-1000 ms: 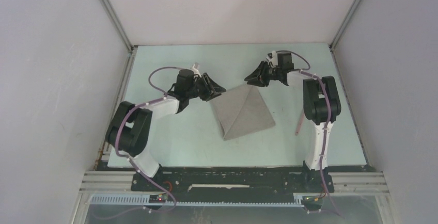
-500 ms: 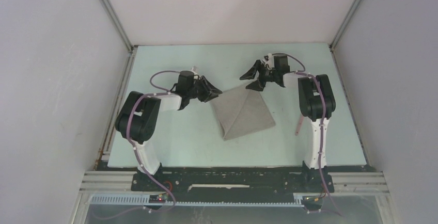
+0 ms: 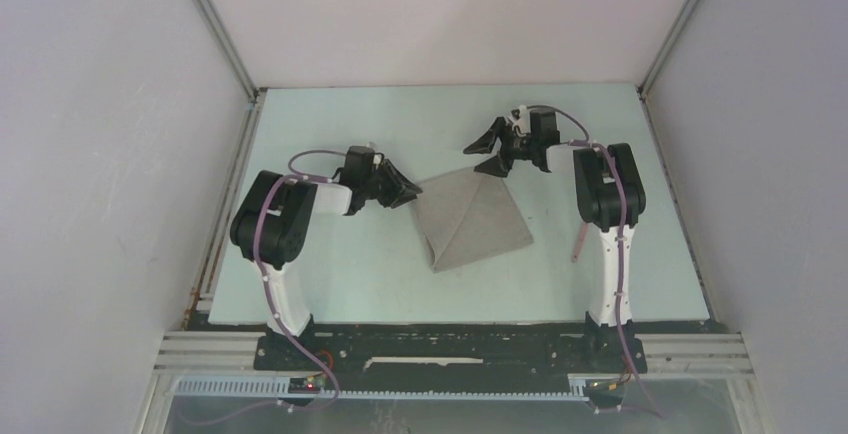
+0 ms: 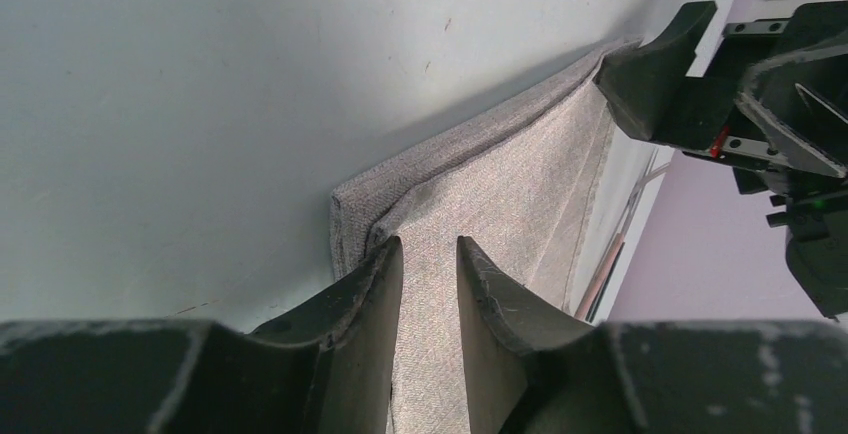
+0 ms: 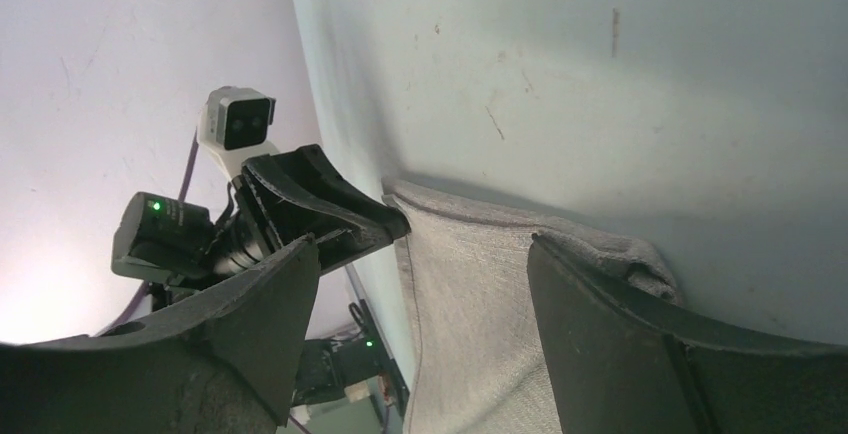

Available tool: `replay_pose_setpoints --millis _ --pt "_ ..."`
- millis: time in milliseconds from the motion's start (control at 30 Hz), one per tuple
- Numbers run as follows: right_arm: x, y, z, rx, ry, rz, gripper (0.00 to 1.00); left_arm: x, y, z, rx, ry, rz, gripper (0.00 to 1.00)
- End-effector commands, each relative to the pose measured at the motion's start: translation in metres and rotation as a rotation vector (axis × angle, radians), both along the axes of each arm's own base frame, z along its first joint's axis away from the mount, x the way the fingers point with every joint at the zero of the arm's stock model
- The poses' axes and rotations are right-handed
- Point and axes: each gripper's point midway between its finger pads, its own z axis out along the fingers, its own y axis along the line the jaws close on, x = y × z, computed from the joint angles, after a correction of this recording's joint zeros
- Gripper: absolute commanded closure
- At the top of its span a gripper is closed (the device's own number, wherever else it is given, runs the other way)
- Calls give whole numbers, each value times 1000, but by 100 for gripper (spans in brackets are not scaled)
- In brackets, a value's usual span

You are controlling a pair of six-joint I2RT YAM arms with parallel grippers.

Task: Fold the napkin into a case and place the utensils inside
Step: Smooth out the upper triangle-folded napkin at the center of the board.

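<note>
Lying partly folded on the counter [image 3: 330, 264], napkin [image 3: 470, 219] sits flat. Left gripper [image 3: 412, 193] at napkin's left corner, jaws slightly apart, nothing pinched. Right gripper [image 3: 482, 154] at napkin's far corner, jaws spread wide.

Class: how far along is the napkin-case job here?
Done: the napkin is partly folded, layers overlapping. In hand: the left end effector sits at one corner, grip unclear; the right end effector stands open over the far corner. Left: more folding; a utensil lies off the cloth, not tucked in.
</note>
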Motion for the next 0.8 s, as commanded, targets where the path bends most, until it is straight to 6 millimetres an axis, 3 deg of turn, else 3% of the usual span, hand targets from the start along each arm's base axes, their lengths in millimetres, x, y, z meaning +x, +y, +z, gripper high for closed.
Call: replay_pose_setpoints --millis 0,300,500,600,767 --pt "7 -13 -19 -27 22 -45 15 -2 16 -14 50 49 58 64" --pt "15 -42 -31 -66 45 -119 15 -7 23 -23 74 77 78 65" --pt "27 -71 -22 -61 20 -163 14 -6 22 -23 72 76 72 65" --pt "29 -79 -3 -78 -15 -140 14 -4 19 -20 60 72 62 65" --pt "8 -77 72 -114 -102 -117 13 -4 16 -17 45 67 46 65"
